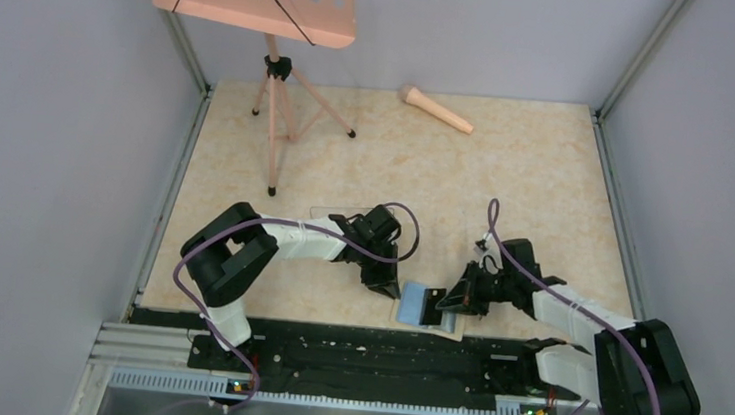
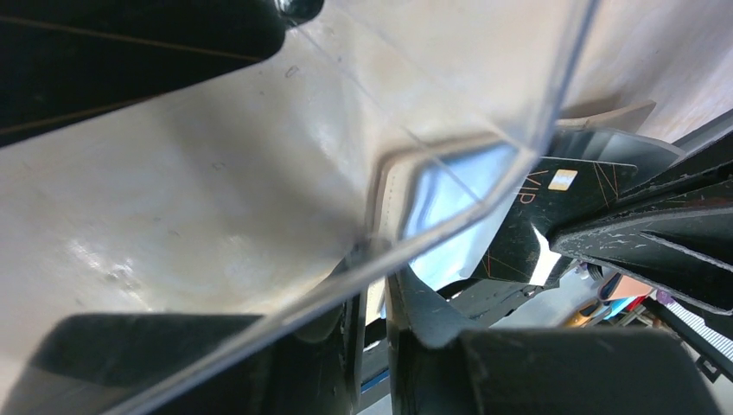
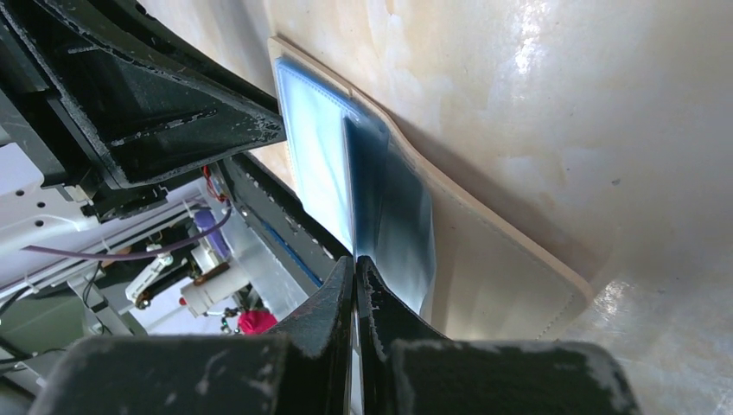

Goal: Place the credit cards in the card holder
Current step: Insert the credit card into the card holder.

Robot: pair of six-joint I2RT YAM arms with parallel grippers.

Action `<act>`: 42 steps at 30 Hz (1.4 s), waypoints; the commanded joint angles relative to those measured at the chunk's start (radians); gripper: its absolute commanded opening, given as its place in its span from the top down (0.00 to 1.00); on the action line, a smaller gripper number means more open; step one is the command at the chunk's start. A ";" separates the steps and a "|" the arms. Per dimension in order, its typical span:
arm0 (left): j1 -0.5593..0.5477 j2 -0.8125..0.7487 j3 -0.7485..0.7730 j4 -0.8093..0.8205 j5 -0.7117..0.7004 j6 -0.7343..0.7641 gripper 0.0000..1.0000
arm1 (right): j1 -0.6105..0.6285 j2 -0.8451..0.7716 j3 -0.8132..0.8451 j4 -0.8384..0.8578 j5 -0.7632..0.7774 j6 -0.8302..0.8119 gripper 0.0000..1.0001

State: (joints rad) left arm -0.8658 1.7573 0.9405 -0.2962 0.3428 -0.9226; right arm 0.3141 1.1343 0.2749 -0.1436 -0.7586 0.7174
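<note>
The card holder (image 1: pixel 417 303) lies open near the table's front edge, light blue inside and beige outside. In the right wrist view its beige flap (image 3: pixel 497 281) is tilted up off the table. My right gripper (image 1: pixel 454 301) (image 3: pixel 356 259) is shut on a black credit card (image 3: pixel 386 194), which lies over the blue lining. The left wrist view shows that card's face (image 2: pixel 553 194) with a gold chip. My left gripper (image 1: pixel 387 288) (image 2: pixel 373 290) sits at the holder's left side. Its jaws are almost together around the holder's beige edge (image 2: pixel 380 199).
A clear plastic box (image 1: pixel 328 212) (image 2: pixel 259 173) lies under my left wrist and blocks much of that view. A pink music stand (image 1: pixel 274 109) stands at the back left. A pink microphone (image 1: pixel 435 109) lies at the back. The black base rail (image 1: pixel 361 353) runs along the near edge.
</note>
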 commanded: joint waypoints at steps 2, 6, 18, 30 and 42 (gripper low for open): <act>0.002 0.021 -0.008 -0.033 -0.072 0.028 0.81 | 0.014 0.027 0.008 0.051 0.004 0.011 1.00; 0.002 0.021 -0.017 -0.026 -0.067 0.022 0.83 | 0.015 0.086 0.012 0.088 0.000 -0.014 1.00; 0.001 -0.022 -0.073 0.021 -0.041 -0.042 0.93 | 0.110 0.201 0.063 0.213 0.067 0.030 1.00; 0.001 -0.108 -0.122 -0.035 -0.134 -0.084 1.00 | 0.247 0.308 0.185 0.259 0.122 0.094 0.82; 0.001 -0.171 -0.121 -0.103 -0.210 -0.076 1.00 | 0.299 0.220 0.245 -0.007 0.262 -0.023 0.39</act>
State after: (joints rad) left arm -0.8650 1.6226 0.8207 -0.3214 0.2096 -1.0191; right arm 0.6022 1.4155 0.4976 -0.0319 -0.5922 0.7593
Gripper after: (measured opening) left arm 0.009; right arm 0.561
